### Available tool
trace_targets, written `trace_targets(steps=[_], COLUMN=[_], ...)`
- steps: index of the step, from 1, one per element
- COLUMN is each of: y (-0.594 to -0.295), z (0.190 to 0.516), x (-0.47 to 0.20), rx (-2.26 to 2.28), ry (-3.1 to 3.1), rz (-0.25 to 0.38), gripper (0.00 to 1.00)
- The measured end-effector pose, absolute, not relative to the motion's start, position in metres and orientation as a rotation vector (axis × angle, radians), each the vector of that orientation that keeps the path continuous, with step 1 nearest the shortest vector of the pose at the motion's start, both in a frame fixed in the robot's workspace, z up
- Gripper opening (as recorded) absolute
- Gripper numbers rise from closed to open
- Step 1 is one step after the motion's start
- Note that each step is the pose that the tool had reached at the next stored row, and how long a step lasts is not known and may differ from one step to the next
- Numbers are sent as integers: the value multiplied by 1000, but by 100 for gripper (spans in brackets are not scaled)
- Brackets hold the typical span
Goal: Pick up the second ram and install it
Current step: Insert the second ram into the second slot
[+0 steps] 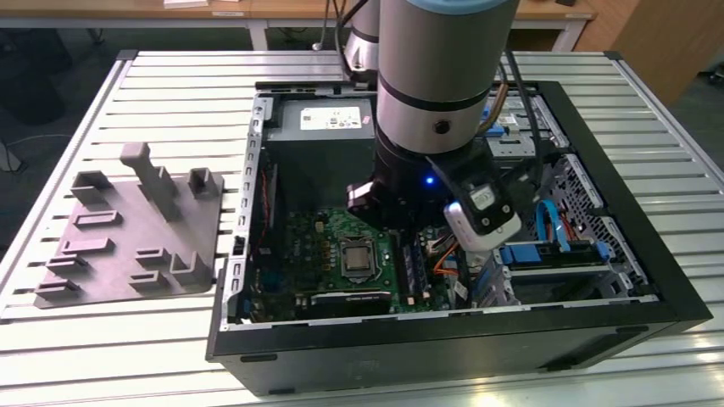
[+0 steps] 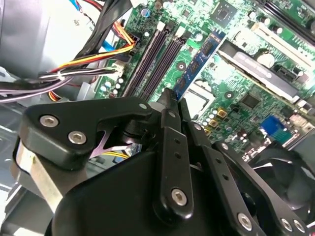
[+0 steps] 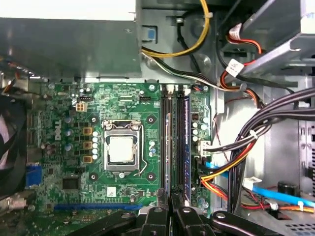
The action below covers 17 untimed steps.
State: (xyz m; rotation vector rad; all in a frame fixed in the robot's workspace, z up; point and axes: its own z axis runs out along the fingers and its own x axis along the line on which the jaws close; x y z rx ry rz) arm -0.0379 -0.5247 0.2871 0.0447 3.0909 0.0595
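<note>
Over the green motherboard (image 3: 88,147) inside the open case (image 1: 633,254), the pincer (image 2: 170,101) grips the ram (image 2: 199,61) by its middle, edge-on above the black slots (image 3: 173,142). One slot looks filled. Best done, I'd judge, by lining the stick squarely with the free slot and pressing evenly.

Lab or workshop: slatted aluminium bench (image 1: 169,85), open PC case (image 1: 633,254), wooden desks behind.
</note>
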Motion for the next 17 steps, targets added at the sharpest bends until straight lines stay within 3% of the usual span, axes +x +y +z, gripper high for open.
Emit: trace_targets(steps=[17], y=[-525], z=[287], x=[-38], rx=[269], ry=[3077], rz=[54], gripper=[14])
